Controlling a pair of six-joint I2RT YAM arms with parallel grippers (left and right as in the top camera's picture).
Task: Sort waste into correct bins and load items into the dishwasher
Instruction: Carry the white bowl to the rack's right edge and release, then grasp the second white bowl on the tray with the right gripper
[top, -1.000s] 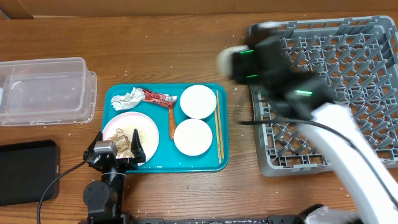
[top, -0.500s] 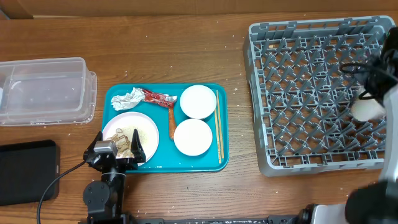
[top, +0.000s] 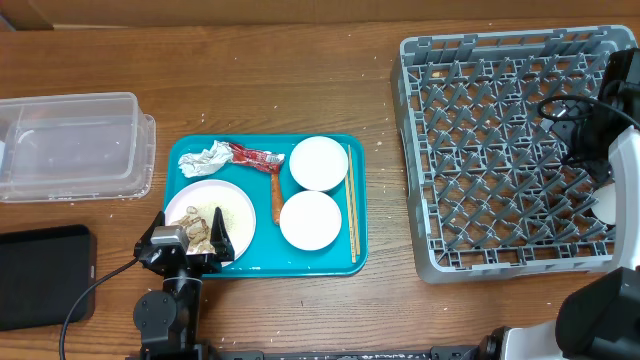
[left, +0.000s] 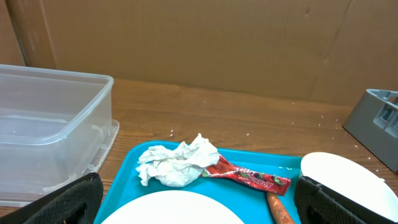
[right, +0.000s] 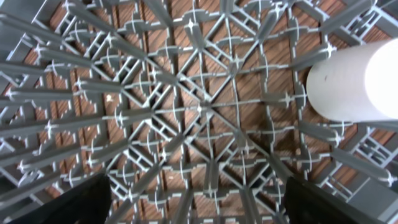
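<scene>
A teal tray (top: 340, 262) holds a white plate (top: 236, 210) with food scraps, a crumpled napkin (top: 205, 158), a red wrapper (top: 255, 156), an orange stick (top: 276, 200), two white bowls (top: 318, 163) (top: 310, 220) and chopsticks (top: 351, 200). My left gripper (top: 190, 242) is open at the tray's front left, over the plate (left: 180, 208), facing the napkin (left: 177, 163) and wrapper (left: 249, 178). My right gripper (top: 598, 160) is open and empty (right: 199, 199) over the grey dish rack (top: 420, 150). A white cup (right: 357, 81) lies in the rack at its right side (top: 605, 205).
A clear plastic container (top: 70, 145) stands left of the tray, also in the left wrist view (left: 43, 137). A black box (top: 45, 275) sits at the front left. Cardboard stands along the back.
My right arm swung from the rack's left end to its right side with the white cup, and the cup now lies in the rack apart from the jaws. The left arm has not moved.
</scene>
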